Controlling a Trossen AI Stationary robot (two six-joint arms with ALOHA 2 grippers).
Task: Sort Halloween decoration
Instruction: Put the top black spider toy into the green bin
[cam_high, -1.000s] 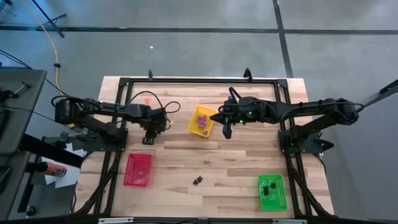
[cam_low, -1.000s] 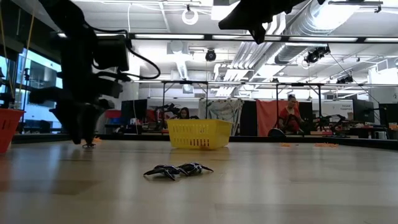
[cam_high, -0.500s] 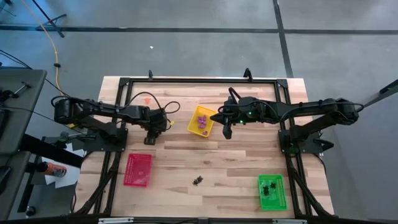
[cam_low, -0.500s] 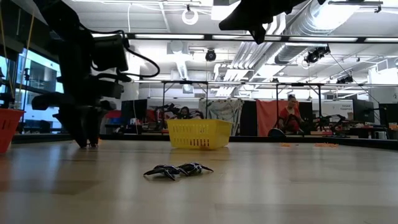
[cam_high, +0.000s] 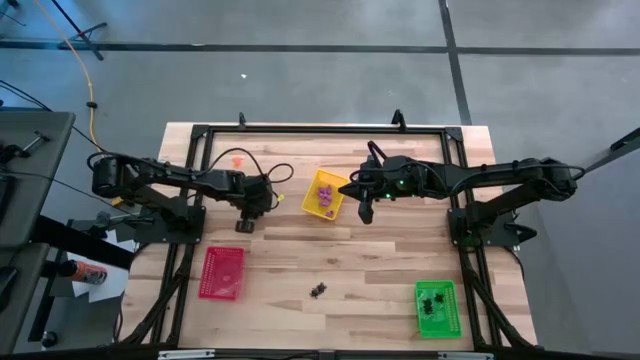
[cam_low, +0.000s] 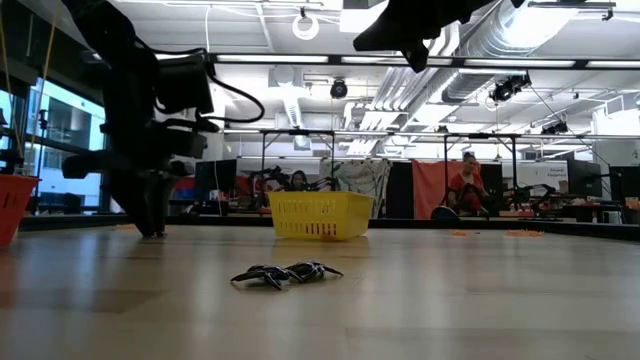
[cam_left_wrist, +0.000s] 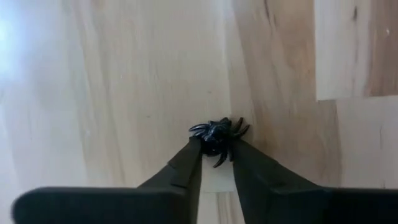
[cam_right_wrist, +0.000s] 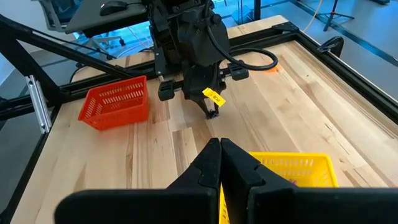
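Note:
A black spider trinket (cam_left_wrist: 216, 133) of the Halloween decoration lies on the wooden table at mid-left. My left gripper (cam_high: 244, 226) points down at it, and its fingers are closed on the spider's two sides. My right gripper (cam_high: 365, 214) is shut and hangs in the air just right of the yellow tray (cam_high: 325, 194), which holds purple trinkets. A small heap of black trinkets (cam_low: 288, 273) lies loose on the table near the front middle. An orange trinket (cam_high: 237, 158) lies at the far left. My left gripper pinches the spider's body (cam_left_wrist: 211, 140) between its two fingertips (cam_left_wrist: 194, 149). The fingers come from above, pointing steeply down. The spider sits at the fingertips with its legs spread beyond them, on or just above the table; which, I cannot tell.
A red tray (cam_high: 222, 272) stands near the front left and a green tray (cam_high: 437, 307) with black trinkets at the front right. A black frame (cam_high: 320, 130) runs along the table's far edge and sides. Bare wood lies between the trays.

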